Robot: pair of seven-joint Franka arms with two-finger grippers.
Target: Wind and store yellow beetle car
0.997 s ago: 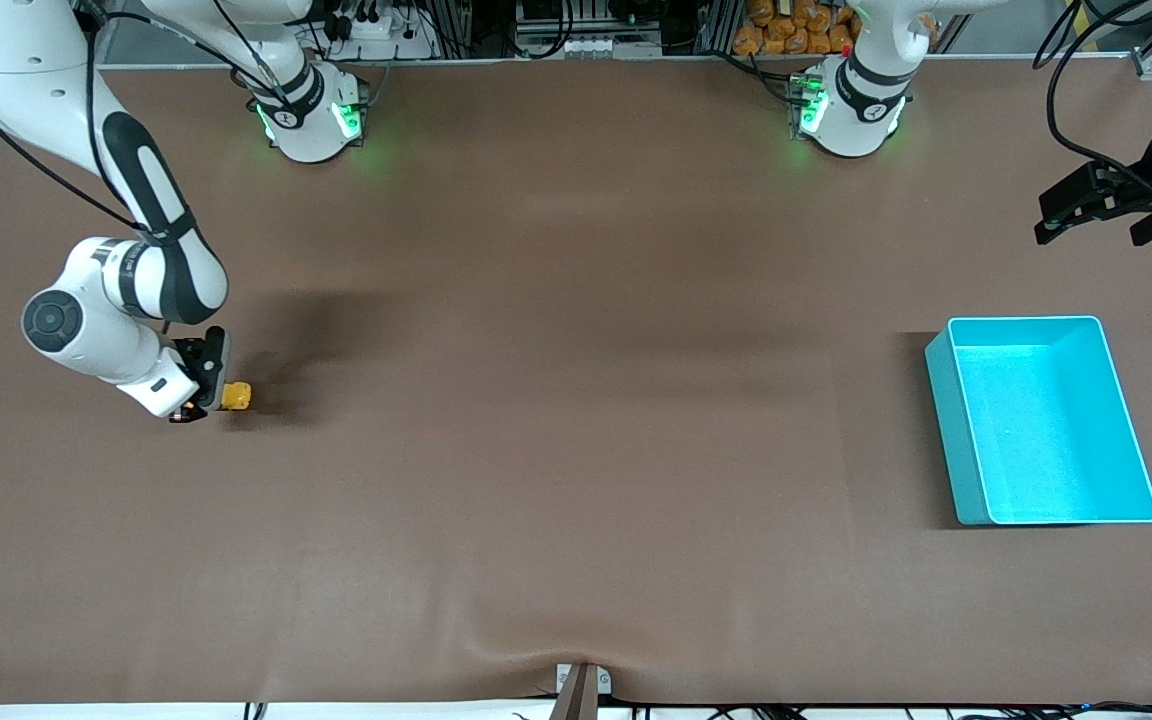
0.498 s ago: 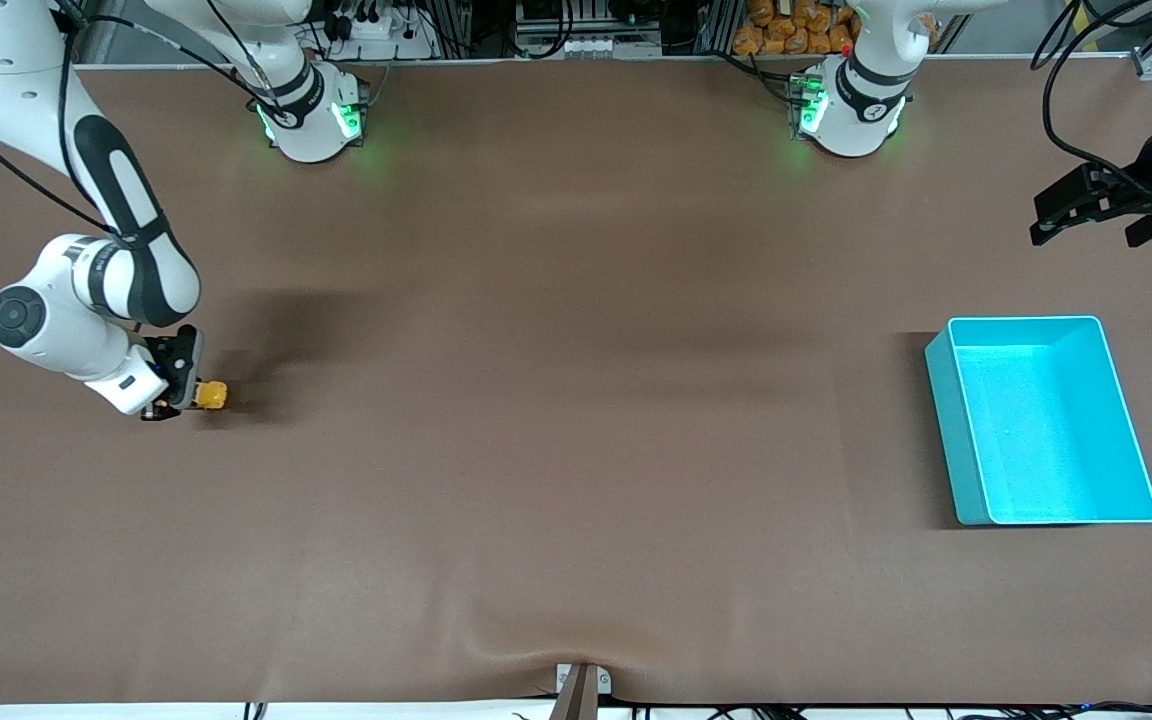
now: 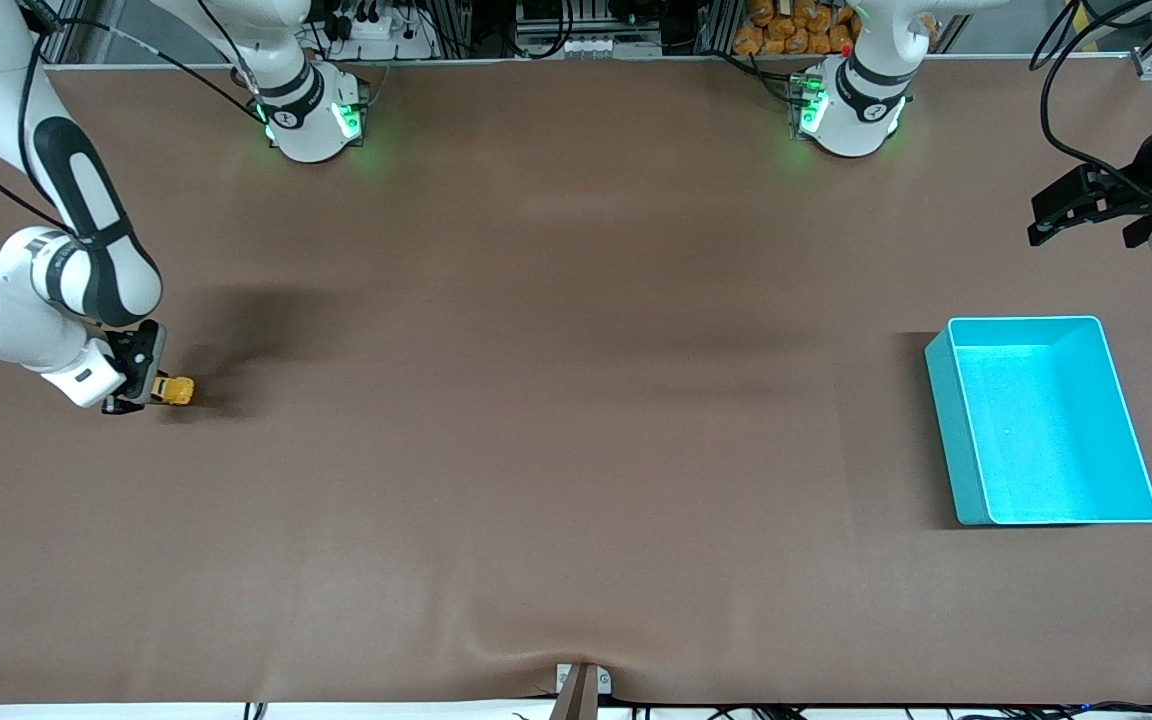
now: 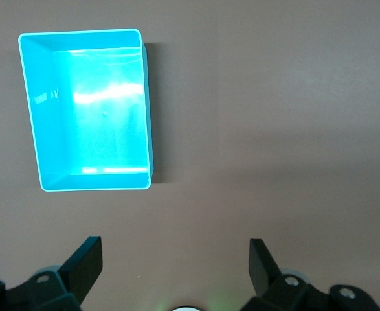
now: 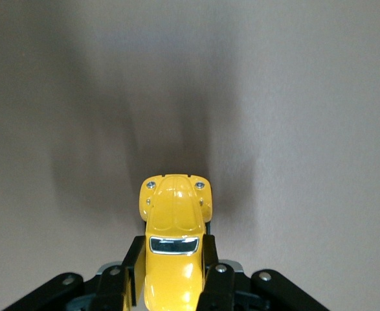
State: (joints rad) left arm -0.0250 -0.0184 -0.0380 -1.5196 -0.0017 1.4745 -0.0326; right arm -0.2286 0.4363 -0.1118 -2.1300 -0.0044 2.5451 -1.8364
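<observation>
Your right gripper [image 3: 141, 385] sits low at the table's right-arm end, its jaws clamped on the flanks of the tiny yellow-orange rounded toy beetle car [image 3: 176, 390]. The car's long axis runs straight out from the fingers, nose toward three o'clock and the open rectangular teal plastic bin [image 3: 941, 385]. Near that bin the left gripper [image 3: 1066, 212] waits aloft, jaws apart.

The right pincer [image 5: 174, 275] is clamped on the yellow beetle car [image 5: 173, 249], one black finger [image 5: 133, 269] against each flank. The car's rounded hood and headlights point toward twelve o'clock from the pincer, its dark windshield just above the fingers. Beneath lies the brown counter [image 5: 306, 129], with the car's shadow at twelve o'clock.
</observation>
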